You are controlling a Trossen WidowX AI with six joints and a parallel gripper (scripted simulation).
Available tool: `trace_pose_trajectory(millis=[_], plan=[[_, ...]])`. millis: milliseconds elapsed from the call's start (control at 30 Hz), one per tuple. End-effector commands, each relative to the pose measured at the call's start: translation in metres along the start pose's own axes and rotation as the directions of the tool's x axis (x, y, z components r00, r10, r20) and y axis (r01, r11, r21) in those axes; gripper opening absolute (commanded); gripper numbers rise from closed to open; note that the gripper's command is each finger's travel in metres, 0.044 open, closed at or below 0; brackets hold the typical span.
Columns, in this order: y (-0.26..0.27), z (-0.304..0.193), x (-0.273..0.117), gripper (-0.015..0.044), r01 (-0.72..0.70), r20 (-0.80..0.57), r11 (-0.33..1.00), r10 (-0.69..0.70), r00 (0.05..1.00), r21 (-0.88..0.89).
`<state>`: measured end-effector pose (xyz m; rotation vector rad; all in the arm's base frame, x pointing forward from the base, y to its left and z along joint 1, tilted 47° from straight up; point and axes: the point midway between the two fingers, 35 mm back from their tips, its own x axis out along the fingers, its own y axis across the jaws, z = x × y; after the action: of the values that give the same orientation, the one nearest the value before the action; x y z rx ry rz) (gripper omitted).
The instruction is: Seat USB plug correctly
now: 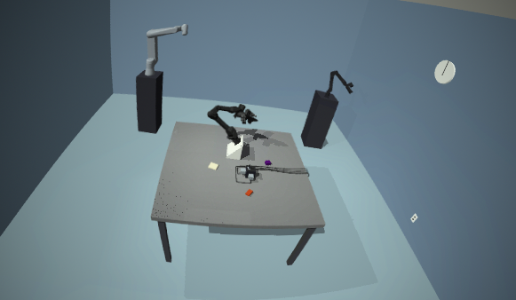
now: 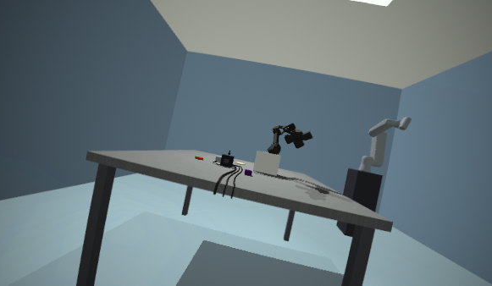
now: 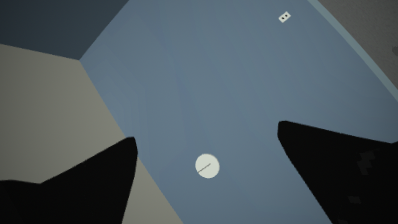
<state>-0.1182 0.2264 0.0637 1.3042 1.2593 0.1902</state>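
Observation:
The black power cube (image 1: 249,169) (image 2: 227,161) stands on the table (image 1: 200,191) (image 2: 161,162) among cables. A small dark plug (image 2: 229,152) stands up from its top in the exterior view; its way round and depth are too small to tell. Pale grey blocks sit against the cube's side. My gripper (image 1: 256,118) (image 2: 306,140) (image 3: 208,137) is open and empty, raised high behind the cube and well away from it. The wrist view shows only wall, ceiling and a strip of other surfaces between and beyond the fingers, not the cube or plug.
Dark cables (image 1: 281,169) (image 2: 220,178) run from the cube to the table's edge. A purple piece (image 1: 267,162) (image 2: 248,173), a cream piece (image 1: 213,166) (image 2: 240,163) and an orange piece (image 1: 249,193) (image 2: 198,158) lie around it. The arm stands by a white block (image 1: 234,151) (image 2: 267,163).

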Motion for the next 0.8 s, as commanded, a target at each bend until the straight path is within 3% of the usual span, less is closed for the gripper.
trace_pose_trajectory(millis=[0, 200, 433, 600, 767], plan=[[0.001, 0.0, 0.002, 0.0426, -0.001, 0.008, 1.0, 0.001, 1.0, 0.012], [0.032, 0.021, 0.048, 0.044, -0.103, 0.269, 0.922, -0.001, 0.963, 0.372], [0.069, 0.068, 0.104, 0.044, -0.39, 0.558, 0.622, -0.091, 0.825, 0.679], [0.094, 0.112, 0.134, 0.044, -0.622, 0.688, 0.321, -0.163, 0.707, 0.714], [0.112, 0.162, 0.155, 0.044, -0.813, 0.784, 0.0, -0.261, 0.563, 0.583]])
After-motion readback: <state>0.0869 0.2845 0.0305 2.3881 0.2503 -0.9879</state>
